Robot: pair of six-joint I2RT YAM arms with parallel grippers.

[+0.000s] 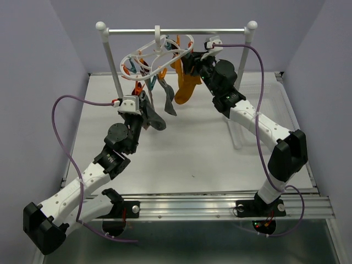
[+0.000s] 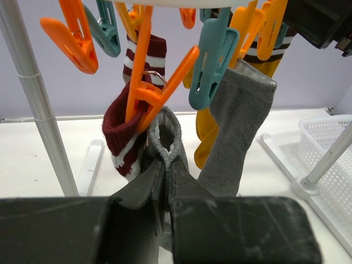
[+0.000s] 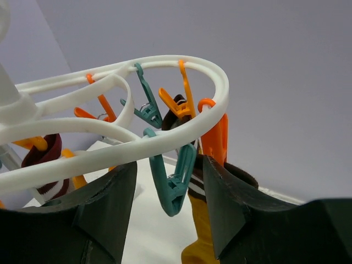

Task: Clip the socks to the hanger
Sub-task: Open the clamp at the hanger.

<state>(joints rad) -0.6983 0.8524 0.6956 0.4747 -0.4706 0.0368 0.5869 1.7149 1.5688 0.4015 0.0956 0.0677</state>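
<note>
- The hanger (image 3: 137, 147) hangs by its hook from the silver rail (image 1: 176, 31), at 12 o'clock on the worktop (image 1: 181, 159), so everything is happening up at that far edge.
- Some socks are already pegged and dangling: a mustard-orange sock (image 1: 186, 82) towards the 3 o'clock side of the ring, a light grey sock (image 2: 239, 115) under an orange peg, and a maroon striped sock (image 2: 121, 129) just beside it.
- The sock in hand is a dark grey sock (image 2: 168, 135). The left gripper (image 2: 166, 165) has its fingers clenched on the cuff from below and holds it up at about 7 o'clock of the ring.
- That cuff sits right against the lower end of an orange clip (image 2: 148, 91). I cannot tell whether the clip has bitten onto it or merely touches it, so I would count this sock as not yet hung.
- The right gripper (image 3: 170, 170) is up at the ring's 3 o'clock end, fingers spread apart and grasping nothing. The rim and a teal clip (image 3: 173, 181) hang in the gap between them without clear contact.
- Several pegs around the ring hang empty, so there is room for more.
- My guess is the job is past halfway. Whether more socks wait in the white basket (image 2: 330, 148), at 3 o'clock, I cannot see.
</note>
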